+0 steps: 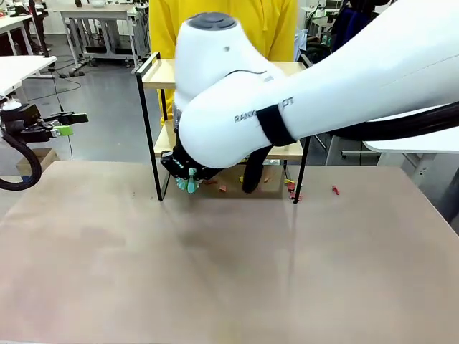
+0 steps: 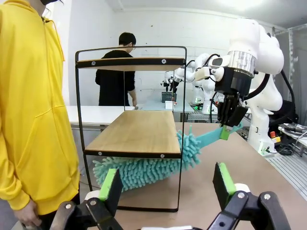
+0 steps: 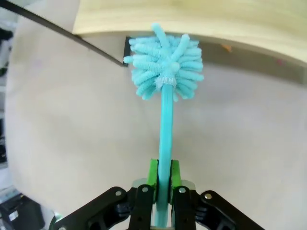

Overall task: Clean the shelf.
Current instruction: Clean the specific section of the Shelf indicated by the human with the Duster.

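Right arm (image 1: 323, 86), link lettering readable as "RANKA". Right gripper (image 3: 163, 176) pinches the handle of a teal duster (image 3: 165, 67), whose head lies beneath the lower board of the shelf (image 2: 139, 132) at the table's (image 1: 215, 272) far edge. Left gripper (image 2: 168, 184), fingers spread, stands well apart. Open tabletop runs to the near edge.

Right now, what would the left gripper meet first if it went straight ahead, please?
Most likely the shelf, at its lower board's near edge, or the teal duster just beneath; depth is unclear.
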Robot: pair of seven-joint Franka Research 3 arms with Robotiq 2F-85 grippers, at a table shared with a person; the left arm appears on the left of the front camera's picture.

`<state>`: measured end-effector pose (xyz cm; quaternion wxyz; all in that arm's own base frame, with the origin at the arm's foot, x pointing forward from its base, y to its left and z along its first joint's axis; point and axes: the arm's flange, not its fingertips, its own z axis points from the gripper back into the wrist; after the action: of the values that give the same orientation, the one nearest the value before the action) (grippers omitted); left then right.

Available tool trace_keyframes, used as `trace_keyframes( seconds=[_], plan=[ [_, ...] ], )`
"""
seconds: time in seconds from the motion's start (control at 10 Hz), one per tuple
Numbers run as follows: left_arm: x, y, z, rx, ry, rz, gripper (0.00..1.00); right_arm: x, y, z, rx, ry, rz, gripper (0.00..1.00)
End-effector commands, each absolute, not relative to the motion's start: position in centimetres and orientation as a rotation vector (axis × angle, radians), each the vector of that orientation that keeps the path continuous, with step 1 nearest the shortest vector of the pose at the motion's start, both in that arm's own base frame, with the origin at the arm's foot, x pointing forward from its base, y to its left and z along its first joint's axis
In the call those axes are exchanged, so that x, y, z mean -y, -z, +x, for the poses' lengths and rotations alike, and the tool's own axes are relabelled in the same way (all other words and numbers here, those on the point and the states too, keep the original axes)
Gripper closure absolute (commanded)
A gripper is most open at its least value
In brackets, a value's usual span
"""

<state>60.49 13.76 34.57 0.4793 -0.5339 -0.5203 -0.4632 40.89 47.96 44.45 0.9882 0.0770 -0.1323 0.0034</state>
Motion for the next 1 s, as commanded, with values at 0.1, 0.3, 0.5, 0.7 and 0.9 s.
trace_keyframes(
  seconds=[0.1,0.3,0.5,0.7,0.9],
  plan=[
    [-13.6,-34.8,60.2,1.28,1.135,-1.299,0.0,-51.0,-43.2,43.3,0.259,0.007,0.133,0.87],
    [-13.6,-34.8,60.2,1.28,1.135,-1.299,0.0,-51.4,-42.4,43.8,0.219,-0.014,0.14,0.87],
    [-13.6,-34.8,60.2,1.28,1.135,-1.299,0.0,-51.5,-40.9,44.2,0.089,-0.033,0.172,0.87],
    [-13.6,-34.8,60.2,1.28,1.135,-1.299,0.0,-51.5,-40.7,43.8,0.17,-0.006,0.155,0.87],
    [-13.6,-34.8,60.2,1.28,1.135,-1.299,0.0,-51.5,-40.7,43.8,0.17,-0.006,0.155,0.87]
  ],
)
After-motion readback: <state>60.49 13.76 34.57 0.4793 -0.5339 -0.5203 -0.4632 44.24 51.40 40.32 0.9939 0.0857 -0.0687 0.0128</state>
